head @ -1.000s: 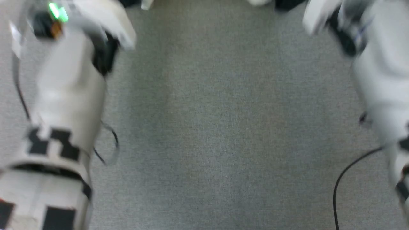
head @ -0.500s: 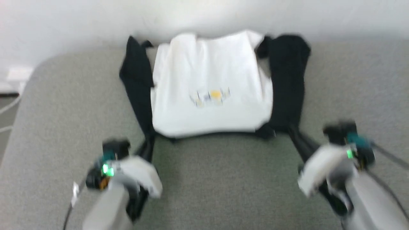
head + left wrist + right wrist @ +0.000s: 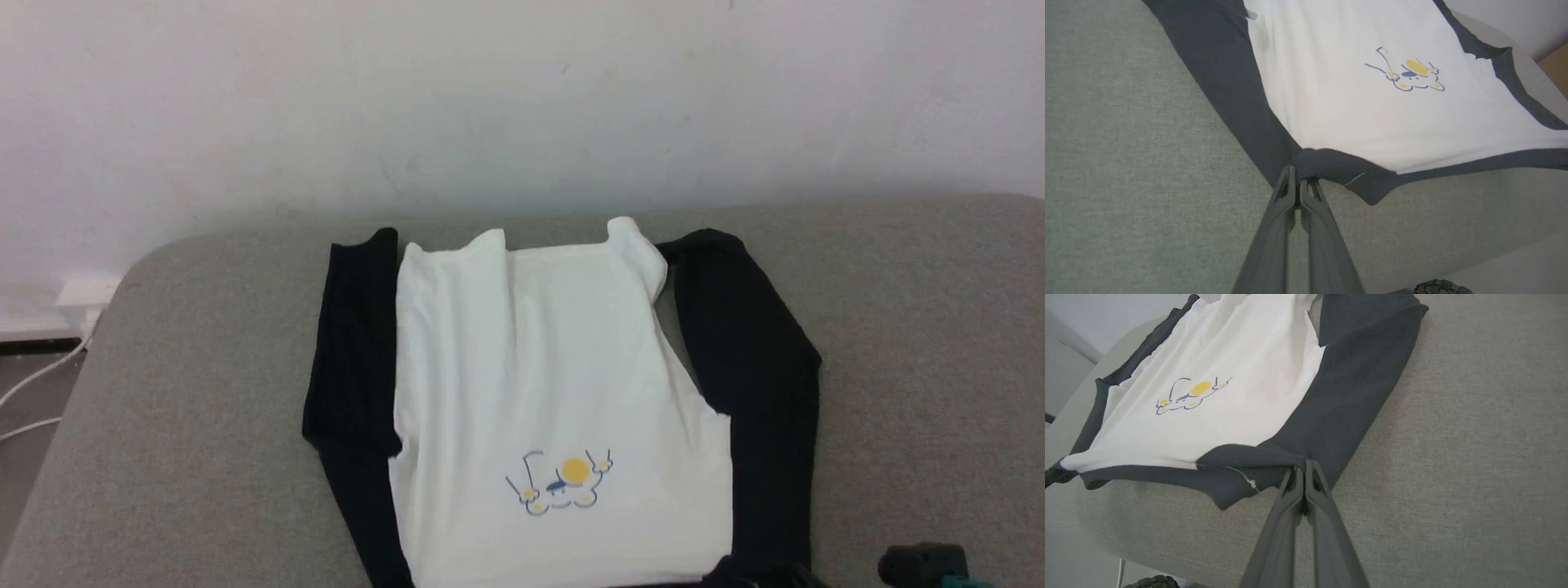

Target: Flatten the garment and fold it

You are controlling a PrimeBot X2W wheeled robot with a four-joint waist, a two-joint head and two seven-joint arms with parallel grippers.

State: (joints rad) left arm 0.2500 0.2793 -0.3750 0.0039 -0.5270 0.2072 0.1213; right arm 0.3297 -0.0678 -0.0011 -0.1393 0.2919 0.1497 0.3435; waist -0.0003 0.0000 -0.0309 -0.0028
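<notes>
**A:** Entry one, the garment. Location?

**B:** Spread print-side up on the grey fabric-covered worktop. Hem toward the wall, neck edge nearest the robot. The cartoon print sits in the near half. The black left sleeve and right sleeve lie alongside the white body. Shallow creases run lengthwise down the white panel.

**A:** Entries two and three, the grippers?

**B:** Left gripper: jaws pinched together on black fabric at the near left shoulder corner. Right gripper: jaws pinched together on black fabric at the near right shoulder corner. The black neck edge runs fairly straight between the two holds.

**A:** What has changed over the last second?

**B:** Both the head camera and the shirt.
- A second ago it looked down at bare grey cloth and two forearms.
- Half a second ago it caught the shirt and both arms, blurred.
- It now looks forward as far as the wall, and the picture is sharp.

That is the view swinging, and the shirt travelling with the grippers. Both holds match the half-second-old picture.

**A:** What does that mean for the task?

**B:** As a judgement, flattening looks nearly done and folding has not begun. With both shoulders gripped, the likely next move is to lay the near edge down and let go. The two arms would need to move evenly, or the sleeves may skew.
</notes>
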